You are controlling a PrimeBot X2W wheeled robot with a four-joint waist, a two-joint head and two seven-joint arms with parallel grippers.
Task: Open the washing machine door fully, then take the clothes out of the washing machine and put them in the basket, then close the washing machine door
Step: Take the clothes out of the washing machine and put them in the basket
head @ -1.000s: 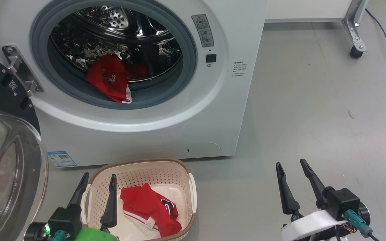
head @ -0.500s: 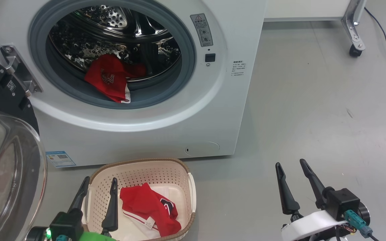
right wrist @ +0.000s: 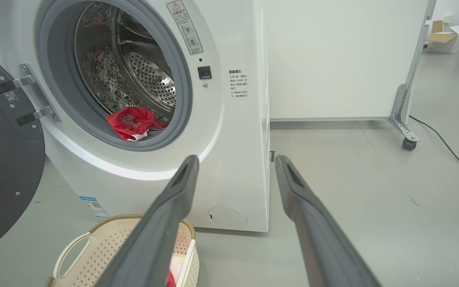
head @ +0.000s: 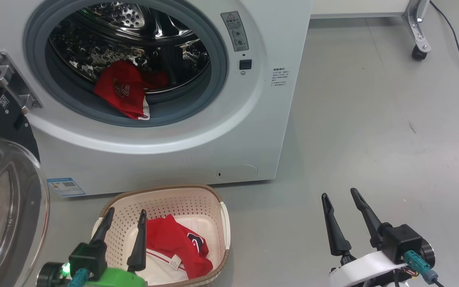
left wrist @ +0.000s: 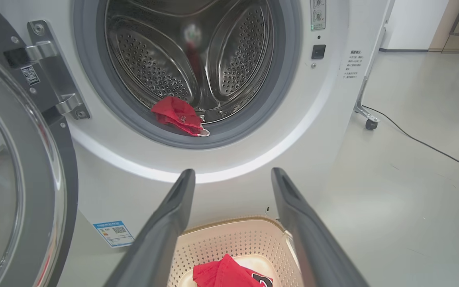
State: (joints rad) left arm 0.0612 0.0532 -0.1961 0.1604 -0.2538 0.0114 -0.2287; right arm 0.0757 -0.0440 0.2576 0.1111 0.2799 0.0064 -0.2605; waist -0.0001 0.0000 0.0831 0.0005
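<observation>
Washing machine (head: 165, 151), white and boxy, on grey floor (head: 373, 119); perforated steel drum (head: 106, 48) ringed by grey rubber gasket (head: 218, 71). Washing machine door (head: 2, 191) swung wide at left, glossy black rim around bulging clear glass. Left gripper (head: 126, 211) parted wide, empty, hovering over basket (head: 181, 201). Right gripper (head: 338, 193) likewise spread, empty, above floor, well apart from basket. Basket of cream perforated plastic, brown braided-look rim, just in front of machine; inside, crumpled red garment (head: 177, 245) with white trim and small tag. Another red garment (head: 124, 89), white-lettered, at drum's front lip against gasket.
</observation>
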